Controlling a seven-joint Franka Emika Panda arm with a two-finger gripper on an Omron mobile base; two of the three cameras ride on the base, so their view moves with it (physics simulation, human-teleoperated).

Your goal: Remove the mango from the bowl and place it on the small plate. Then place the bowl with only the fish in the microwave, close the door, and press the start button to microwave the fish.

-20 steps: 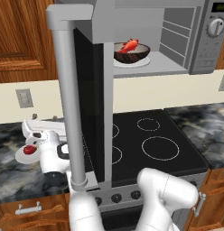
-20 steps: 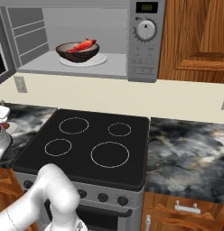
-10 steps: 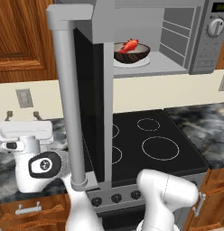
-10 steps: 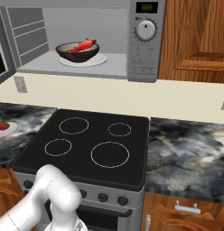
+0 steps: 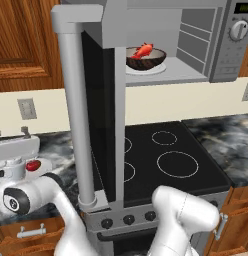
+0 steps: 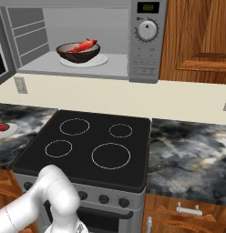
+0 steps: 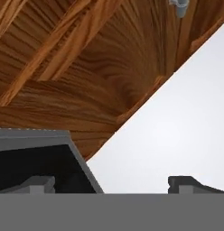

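Note:
The microwave (image 5: 231, 45) (image 6: 146, 41) stands with its door (image 5: 98, 115) swung wide open, the long handle bar (image 5: 76, 115) facing me. Inside, the dark brown bowl (image 5: 146, 59) (image 6: 78, 52) rests on the white turntable and holds the orange-red fish (image 5: 144, 50) (image 6: 84, 45). The dark red mango (image 5: 32, 165) (image 6: 2, 127) lies on the small plate (image 6: 10, 131) on the counter to the left. My gripper (image 5: 12, 133) (image 7: 114, 184) is open and empty. It points upward, left of the door and just beside the mango.
A black four-burner stove (image 5: 166, 160) (image 6: 87, 141) lies below the microwave, with marbled counter (image 6: 192, 154) on both sides. Wooden cabinets (image 7: 86, 67) hang above the gripper. A wall outlet (image 5: 27, 108) sits behind the left counter.
The hand has drawn back from the plate, sunk toward the lower left and turned its fingers upward. It has left the right base view, where the mango on the plate now shows.

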